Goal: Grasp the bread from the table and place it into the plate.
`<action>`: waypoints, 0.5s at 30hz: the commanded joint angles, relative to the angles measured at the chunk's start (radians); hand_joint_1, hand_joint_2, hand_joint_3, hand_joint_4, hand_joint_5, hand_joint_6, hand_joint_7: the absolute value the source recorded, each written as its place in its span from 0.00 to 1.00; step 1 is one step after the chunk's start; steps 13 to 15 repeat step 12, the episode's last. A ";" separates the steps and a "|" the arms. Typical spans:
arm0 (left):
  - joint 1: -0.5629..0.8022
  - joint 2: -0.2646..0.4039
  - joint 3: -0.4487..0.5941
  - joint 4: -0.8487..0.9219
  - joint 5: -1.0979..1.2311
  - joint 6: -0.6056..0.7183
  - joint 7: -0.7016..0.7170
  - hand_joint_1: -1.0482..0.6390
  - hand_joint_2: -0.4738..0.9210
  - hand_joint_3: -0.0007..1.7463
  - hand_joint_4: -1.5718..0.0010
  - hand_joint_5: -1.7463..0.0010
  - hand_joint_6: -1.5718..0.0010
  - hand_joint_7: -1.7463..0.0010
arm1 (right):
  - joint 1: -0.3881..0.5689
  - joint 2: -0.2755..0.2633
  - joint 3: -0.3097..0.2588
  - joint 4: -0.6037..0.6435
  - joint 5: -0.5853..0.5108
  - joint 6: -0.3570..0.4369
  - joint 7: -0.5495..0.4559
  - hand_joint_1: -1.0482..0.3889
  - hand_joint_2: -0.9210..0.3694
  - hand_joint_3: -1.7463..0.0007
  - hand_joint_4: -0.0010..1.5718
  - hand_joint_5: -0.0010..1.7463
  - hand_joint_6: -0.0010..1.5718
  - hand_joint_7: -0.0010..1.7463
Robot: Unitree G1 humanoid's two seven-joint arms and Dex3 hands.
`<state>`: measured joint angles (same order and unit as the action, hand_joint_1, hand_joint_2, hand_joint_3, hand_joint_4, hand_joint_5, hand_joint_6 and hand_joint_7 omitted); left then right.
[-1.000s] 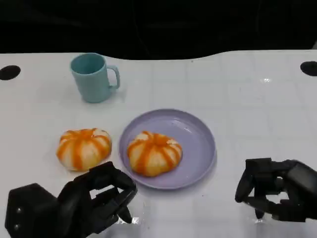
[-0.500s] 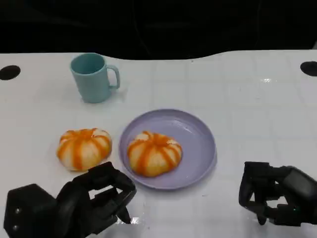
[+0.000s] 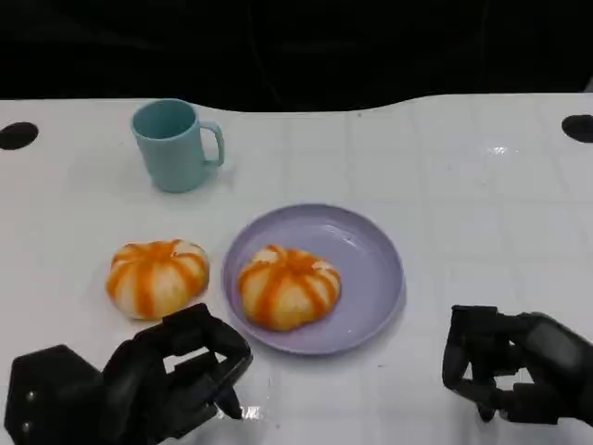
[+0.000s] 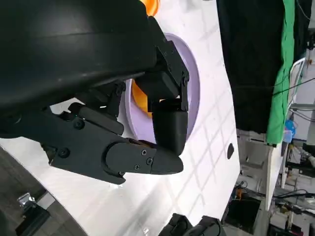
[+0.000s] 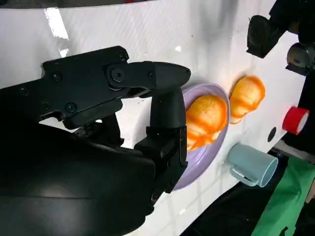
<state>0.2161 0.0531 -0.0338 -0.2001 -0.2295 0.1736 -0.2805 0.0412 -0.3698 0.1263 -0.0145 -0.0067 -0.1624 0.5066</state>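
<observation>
Two orange-striped round breads show in the head view. One bread (image 3: 157,276) lies on the white table left of the lavender plate (image 3: 371,260). The other bread (image 3: 289,286) sits inside the plate, toward its left side. My left hand (image 3: 176,375) hovers just in front of the table bread, its fingers bent and nearly closed with nothing in them. My right hand (image 3: 510,375) hangs near the front edge, to the right of the plate, also holding nothing. The right wrist view shows the plate (image 5: 196,164) with its bread (image 5: 206,115) and the table bread (image 5: 247,96) beyond it.
A teal mug (image 3: 176,144) stands at the back left, behind the table bread, handle to the right. Black round holes mark the table's far left (image 3: 17,135) and far right (image 3: 579,127). The white table stretches bare to the right of the plate.
My right hand has closed its fingers a little. The left hand, both breads, plate and mug have stayed put.
</observation>
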 commanded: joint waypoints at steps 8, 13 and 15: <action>-0.002 0.020 0.019 0.013 -0.006 0.000 -0.005 0.33 1.00 0.19 0.55 0.00 0.54 0.20 | -0.016 0.003 0.007 0.026 -0.028 -0.033 -0.012 0.45 0.00 0.83 0.43 1.00 0.30 1.00; -0.005 0.018 0.023 0.028 -0.016 -0.015 -0.016 0.32 1.00 0.18 0.53 0.00 0.54 0.20 | -0.015 0.005 0.005 0.031 -0.023 -0.051 -0.011 0.45 0.00 0.83 0.43 1.00 0.30 1.00; -0.005 0.018 0.023 0.028 -0.016 -0.015 -0.016 0.32 1.00 0.18 0.53 0.00 0.54 0.20 | -0.015 0.005 0.005 0.031 -0.023 -0.051 -0.011 0.45 0.00 0.83 0.43 1.00 0.30 1.00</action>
